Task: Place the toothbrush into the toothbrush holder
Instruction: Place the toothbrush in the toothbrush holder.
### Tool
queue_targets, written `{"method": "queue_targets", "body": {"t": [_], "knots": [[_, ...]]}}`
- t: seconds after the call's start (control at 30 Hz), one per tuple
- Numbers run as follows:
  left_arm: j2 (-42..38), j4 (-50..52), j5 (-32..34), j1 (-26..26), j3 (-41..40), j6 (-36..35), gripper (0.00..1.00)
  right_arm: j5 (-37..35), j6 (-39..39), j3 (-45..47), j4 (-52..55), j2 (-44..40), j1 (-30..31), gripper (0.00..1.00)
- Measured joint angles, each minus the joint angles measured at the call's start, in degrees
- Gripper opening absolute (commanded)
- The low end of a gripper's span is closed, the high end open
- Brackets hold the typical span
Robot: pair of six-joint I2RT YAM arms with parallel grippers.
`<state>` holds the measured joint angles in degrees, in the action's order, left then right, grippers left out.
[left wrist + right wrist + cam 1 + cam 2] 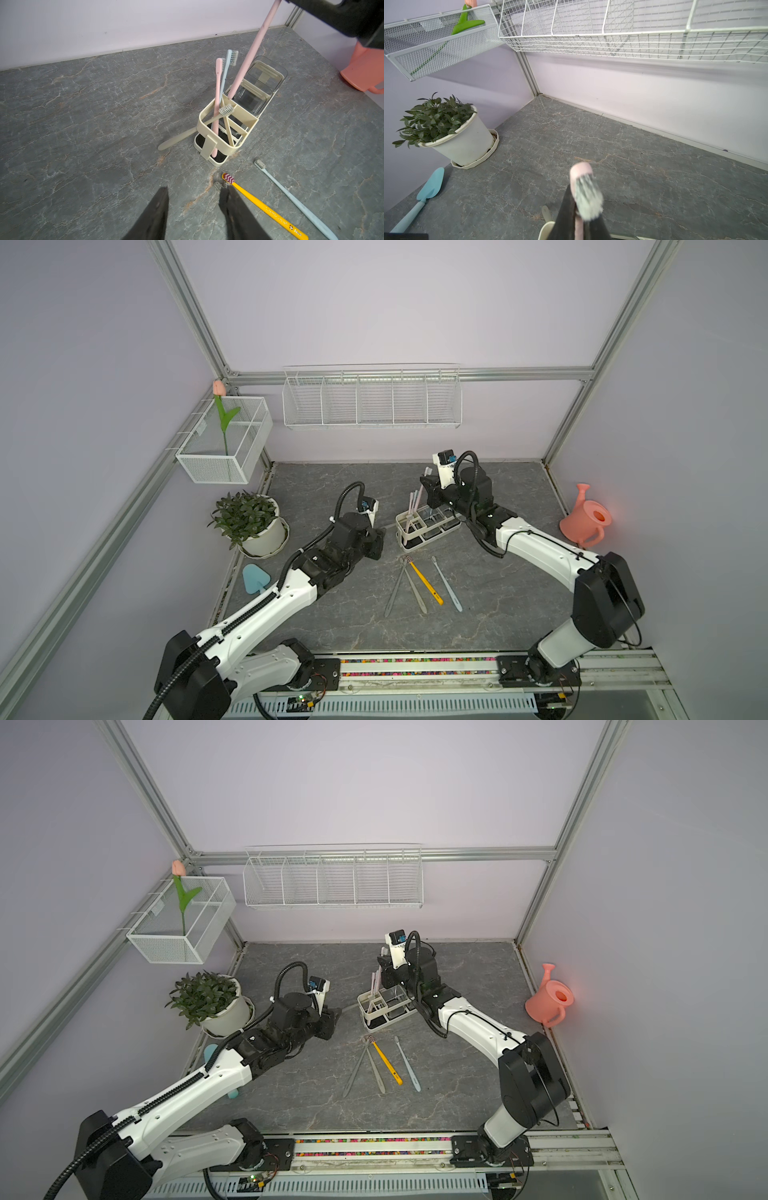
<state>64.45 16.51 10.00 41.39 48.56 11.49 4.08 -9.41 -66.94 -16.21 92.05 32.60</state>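
Note:
The cream toothbrush holder [401, 526] [363, 1011] [202, 118] stands mid-table, with clear cups [252, 97] in two compartments. A pink [217, 93] and a blue brush [226, 66] stand in its end compartment, and a cream one [178, 139] pokes out sideways. My right gripper [428, 489] [384, 969] [579, 207] hangs above it, shut on a pink toothbrush [253, 47] [581, 172], bristles up. The handle end reaches the holder's top edge. My left gripper [380, 539] [334, 1017] [193, 189] is open and empty, left of the holder.
A yellow toothbrush [426, 583], a light blue one [446, 585] and two grey ones [395, 591] lie in front of the holder. Potted plant [253, 522] and blue trowel [254, 578] sit left, pink watering can [584, 518] right. Wire basket [372, 400] and mesh box [226, 439] hang on the walls.

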Motion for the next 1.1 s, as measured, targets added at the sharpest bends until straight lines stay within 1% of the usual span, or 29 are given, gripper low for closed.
{"method": "queue_targets", "body": {"t": [0.5,1.1], "knots": [[0.33,-0.02,0.70,0.00,-0.02,-0.04,0.47,0.68,-0.42,0.26,-0.50,0.17,0.02,0.07],[0.83,-0.39,0.66,0.00,-0.02,0.00,0.47,1.44,-0.85,3.28,-1.31,0.15,0.28,0.07]]}}
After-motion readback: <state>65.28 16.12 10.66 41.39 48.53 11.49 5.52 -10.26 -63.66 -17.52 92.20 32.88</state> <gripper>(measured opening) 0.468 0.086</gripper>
